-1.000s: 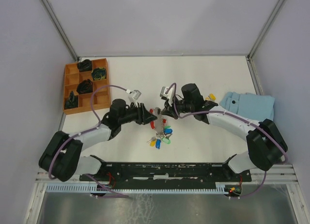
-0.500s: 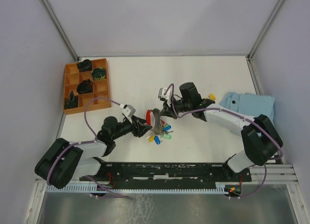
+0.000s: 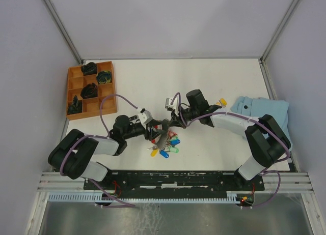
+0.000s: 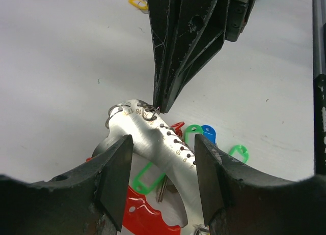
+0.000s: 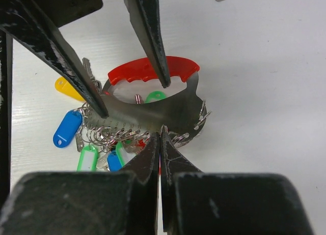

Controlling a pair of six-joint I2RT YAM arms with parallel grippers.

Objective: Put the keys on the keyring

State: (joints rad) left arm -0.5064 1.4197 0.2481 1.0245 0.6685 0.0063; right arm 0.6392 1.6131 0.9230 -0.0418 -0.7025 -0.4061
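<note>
The keyring (image 3: 163, 134) is a curved silver plate with numbered holes (image 4: 153, 138) and a red strap (image 5: 153, 69). It sits at the table's middle between both grippers. Several keys with blue, green and yellow tags (image 3: 165, 148) hang from its small rings and rest on the table (image 5: 66, 128). My left gripper (image 3: 156, 132) straddles the plate, which sits wedged diagonally between its fingers (image 4: 114, 179). My right gripper (image 3: 172, 122) is shut, its tips (image 5: 160, 130) pinching a small wire ring at the plate's edge. One yellow-tagged key (image 3: 221, 101) lies apart to the right.
An orange compartment tray (image 3: 70, 90) holding dark objects stands at the far left. A folded light blue cloth (image 3: 262, 110) lies at the right edge. Purple cables loop over both arms. Grey walls enclose the table.
The left gripper has turned but barely moved, the keyring staying about where it was. The right gripper stayed at the plate's upper edge. The hanging keys shifted slightly.
</note>
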